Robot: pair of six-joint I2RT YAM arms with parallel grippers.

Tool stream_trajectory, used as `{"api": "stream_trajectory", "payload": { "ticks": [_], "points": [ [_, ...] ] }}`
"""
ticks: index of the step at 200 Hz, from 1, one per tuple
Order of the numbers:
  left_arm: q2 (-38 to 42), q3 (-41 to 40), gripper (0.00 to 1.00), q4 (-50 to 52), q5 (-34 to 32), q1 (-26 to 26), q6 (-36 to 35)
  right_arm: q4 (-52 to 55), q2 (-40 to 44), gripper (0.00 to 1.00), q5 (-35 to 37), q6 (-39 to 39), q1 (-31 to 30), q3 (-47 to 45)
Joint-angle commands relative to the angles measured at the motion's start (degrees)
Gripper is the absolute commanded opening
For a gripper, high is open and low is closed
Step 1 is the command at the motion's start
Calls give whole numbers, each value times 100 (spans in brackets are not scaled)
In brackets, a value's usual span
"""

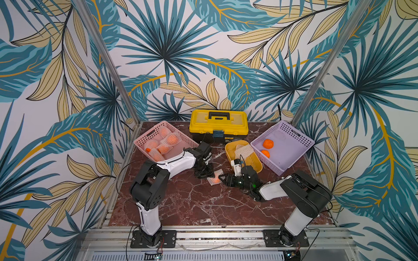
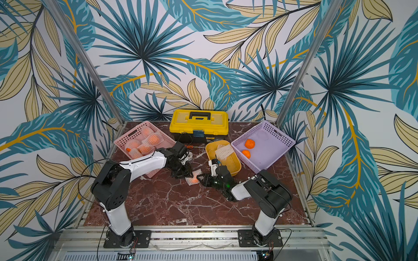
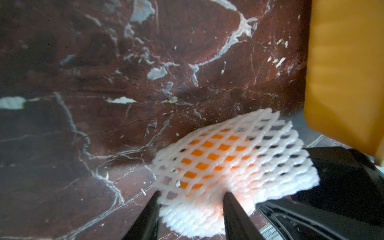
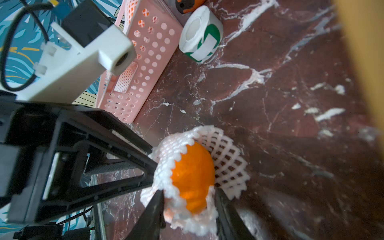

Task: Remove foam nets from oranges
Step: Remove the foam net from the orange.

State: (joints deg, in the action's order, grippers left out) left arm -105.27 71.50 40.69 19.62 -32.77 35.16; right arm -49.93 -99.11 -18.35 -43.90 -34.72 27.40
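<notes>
In both top views a foam net with an orange inside lies about the middle of the dark red marbled worktop, between the two arms. The left end effector comes down on it from the far left side, and the right end effector lies low, reaching it from the right. A pink basket in the far left corner holds several more netted oranges. A purple basket in the far right corner holds two bare oranges. Between the baskets, a yellow toolbox stands at the far edge, with a yellow tray in front of it carrying an empty net. From the left wrist, the net sits flat on the marble and the orange shows through its diamond holes. The left end effector's two black fingers are drawn in narrow on the net's near end, both touching the foam. The tray's wall is just beside it. From the right wrist, the orange bulges bare from the net's open mouth. The right end effector is narrowed onto that frilled rim with a finger against the foam on each side, while the left one's fingertip touches the net from the other side. A roll of tape stands beside the pink basket's wall.
</notes>
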Motion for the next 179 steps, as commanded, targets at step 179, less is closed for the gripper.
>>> {"api": "stream_trajectory", "payload": {
  "ticks": [179],
  "points": [
    [1175,-156,84,-331,960,333,2324,2866,1196,1,2305,2947,-1098,959]
  ]
}}
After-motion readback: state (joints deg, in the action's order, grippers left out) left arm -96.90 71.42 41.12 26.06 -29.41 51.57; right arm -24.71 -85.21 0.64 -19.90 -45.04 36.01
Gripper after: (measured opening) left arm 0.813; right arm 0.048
